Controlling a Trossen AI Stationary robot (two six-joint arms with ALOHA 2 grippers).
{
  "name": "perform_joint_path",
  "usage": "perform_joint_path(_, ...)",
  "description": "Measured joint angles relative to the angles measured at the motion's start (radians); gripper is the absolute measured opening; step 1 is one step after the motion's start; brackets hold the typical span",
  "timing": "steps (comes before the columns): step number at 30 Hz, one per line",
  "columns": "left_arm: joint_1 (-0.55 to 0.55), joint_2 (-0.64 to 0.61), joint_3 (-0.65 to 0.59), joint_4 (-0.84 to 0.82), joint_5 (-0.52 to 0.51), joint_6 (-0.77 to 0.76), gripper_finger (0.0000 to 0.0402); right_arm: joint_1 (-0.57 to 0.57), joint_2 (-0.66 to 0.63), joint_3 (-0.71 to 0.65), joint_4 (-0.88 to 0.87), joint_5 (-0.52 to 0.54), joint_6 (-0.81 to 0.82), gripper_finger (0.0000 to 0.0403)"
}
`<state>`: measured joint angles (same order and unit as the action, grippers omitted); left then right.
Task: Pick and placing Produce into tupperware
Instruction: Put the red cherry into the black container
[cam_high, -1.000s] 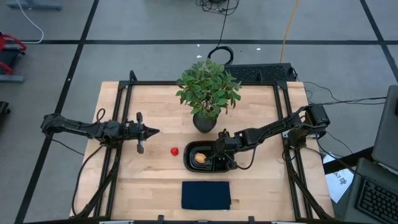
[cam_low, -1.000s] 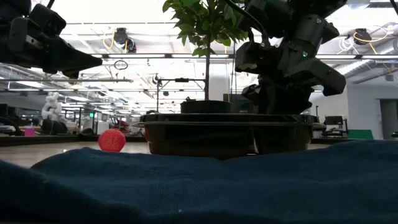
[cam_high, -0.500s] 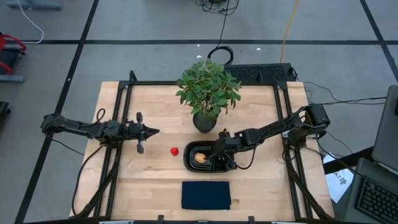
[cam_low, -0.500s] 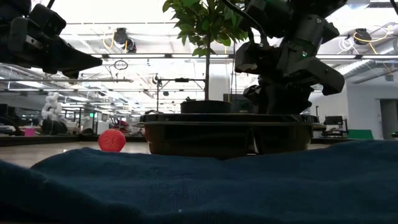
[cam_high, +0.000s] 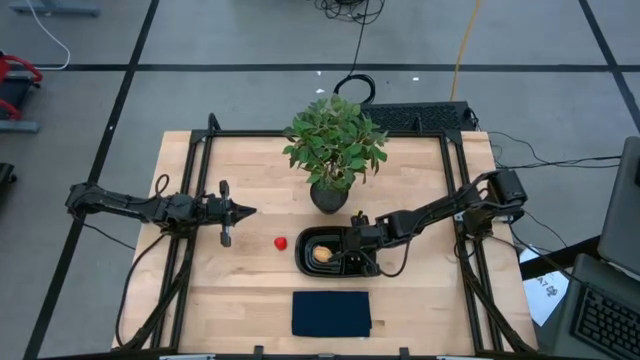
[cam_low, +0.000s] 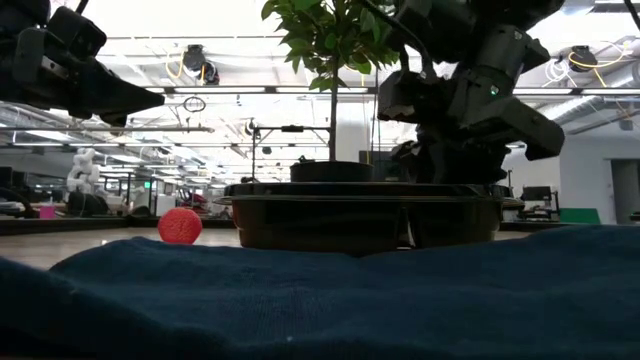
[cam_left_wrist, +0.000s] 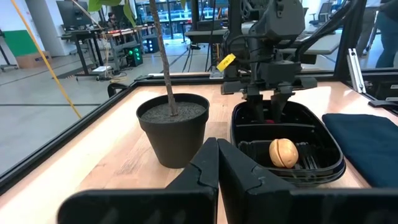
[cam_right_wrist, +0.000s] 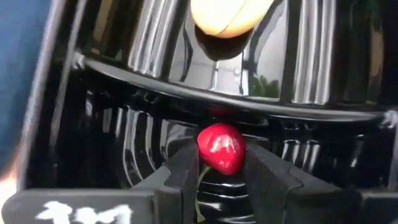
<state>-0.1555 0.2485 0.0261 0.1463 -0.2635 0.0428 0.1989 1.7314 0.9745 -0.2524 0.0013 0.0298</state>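
The black oval tupperware (cam_high: 303, 256) lies on the table in front of the potted plant. A round yellow-orange piece (cam_high: 322, 254) sits in its left compartment (cam_left_wrist: 283, 152). My right gripper (cam_right_wrist: 222, 157) slants down into the right compartment, part open around a small dark red berry (cam_right_wrist: 222, 147). A red strawberry-like piece (cam_high: 281, 242) rests on the bare wood left of the tupperware (cam_low: 180, 226). My left gripper (cam_high: 245, 211) hangs shut and level over the table's left part, holding nothing. My right gripper has the dark red berry, not yet pinched, between the free ends of its two fingers (cam_right_wrist: 186, 167). The fingers slant down from the table's right side. The berry sits low inside the tupperware's right compartment; whether it touches the floor I cannot tell.
A green potted plant (cam_high: 334, 150) stands just behind the tupperware, its black pot (cam_left_wrist: 173, 127) close to the rim. A dark blue cloth (cam_high: 331, 313) lies flat near the front edge. Black frame rails run along the table's sides.
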Motion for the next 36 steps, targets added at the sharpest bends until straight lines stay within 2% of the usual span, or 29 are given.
perform_joint_path(18, 0.000, 0.000, 0.000, -0.002, 0.000, 0.000, 0.0001, 0.000, 0.001, 0.000, -0.003, -0.007, 0.015, 0.0106)
perform_joint_path(29, 0.000, 0.000, 0.000, -0.002, 0.000, 0.000, 0.0001, 0.000, 0.001, 0.000, -0.003, -0.008, 0.036, 0.0182)
perform_joint_path(36, 0.000, 0.000, 0.000, -0.011, 0.000, -0.004, 0.0001, -0.001, -0.034, 0.000, -0.014, -0.006, 0.036, 0.0181)
